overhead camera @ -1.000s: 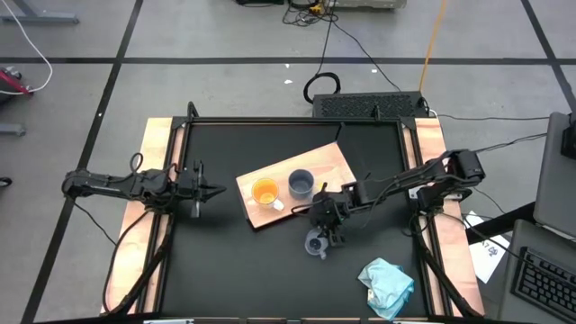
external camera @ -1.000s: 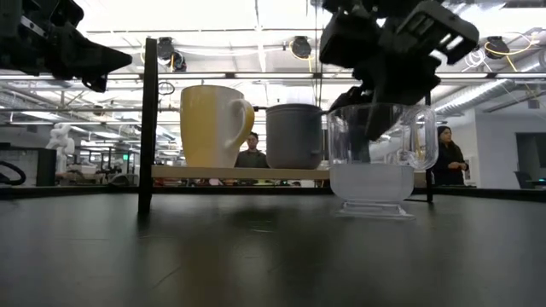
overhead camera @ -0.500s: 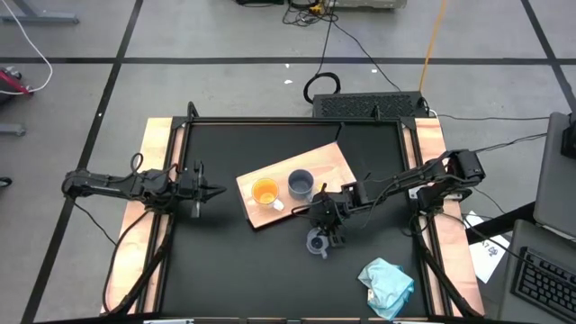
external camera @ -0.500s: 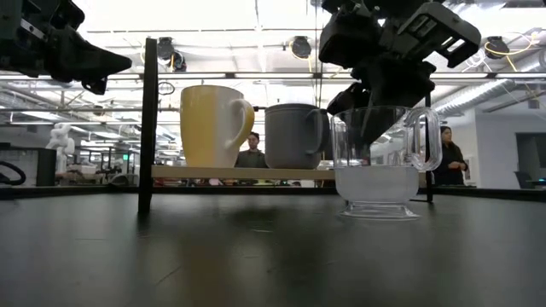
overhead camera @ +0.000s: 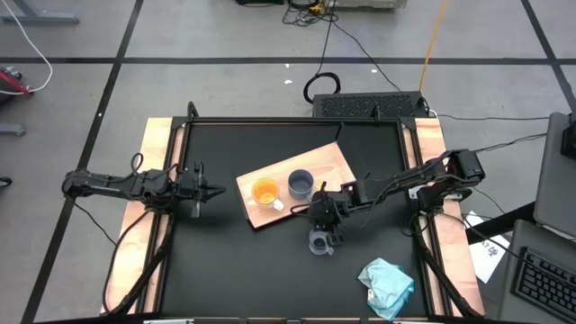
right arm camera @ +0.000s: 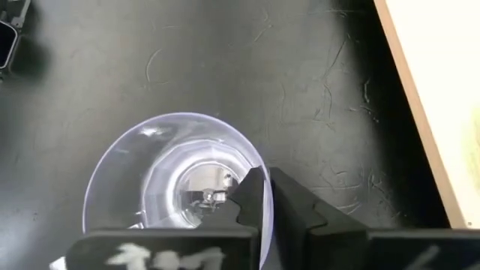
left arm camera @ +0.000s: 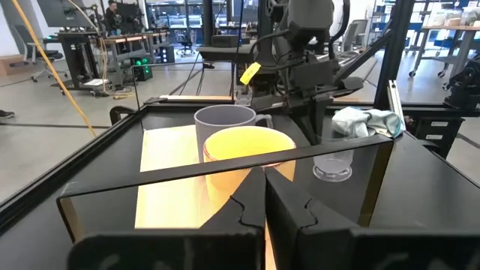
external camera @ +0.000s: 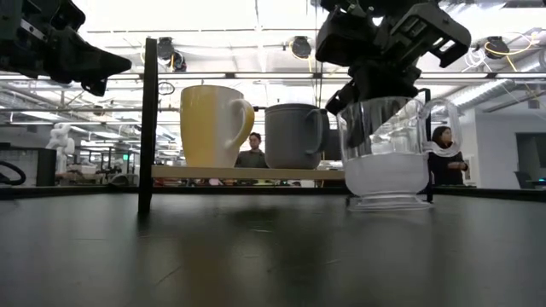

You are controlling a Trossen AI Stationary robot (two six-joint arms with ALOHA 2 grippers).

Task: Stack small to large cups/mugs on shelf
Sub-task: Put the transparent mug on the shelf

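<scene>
A: Three cups in what we get here. The orange mug (overhead camera: 265,192) and the blue-grey mug (overhead camera: 301,184) both stand upright on the shelf (overhead camera: 334,162), side by side, the orange one toward the left arm's side. The clear glass cup (overhead camera: 320,243) is off the shelf, on the black tabletop (overhead camera: 234,261) just beside the board's near edge.

B: We see the same. Right claw (overhead camera: 325,227) state?

A: Right claw is closed on the glass cup's rim. In the right wrist view its fingers (right arm camera: 264,196) sit pinched over the rim, one inside the cup, one outside. In the low view the cup (external camera: 386,153) hangs tilted under that claw, base at the tabletop; we cannot tell whether it touches.

B: Left claw (overhead camera: 214,190)?

A: Fingers pressed together, holding nothing. It hovers over the tabletop's left side, close beside the shelf, pointing toward it. The left wrist view looks past it at the orange mug (left arm camera: 247,154) and the blue-grey mug (left arm camera: 225,120) behind.

B: Anything else we log?

A: A pale teal cloth (overhead camera: 389,281) is crumpled on the tabletop near the right front corner, apart from the cups. In the low view two people (external camera: 446,158) show in the room behind.
</scene>
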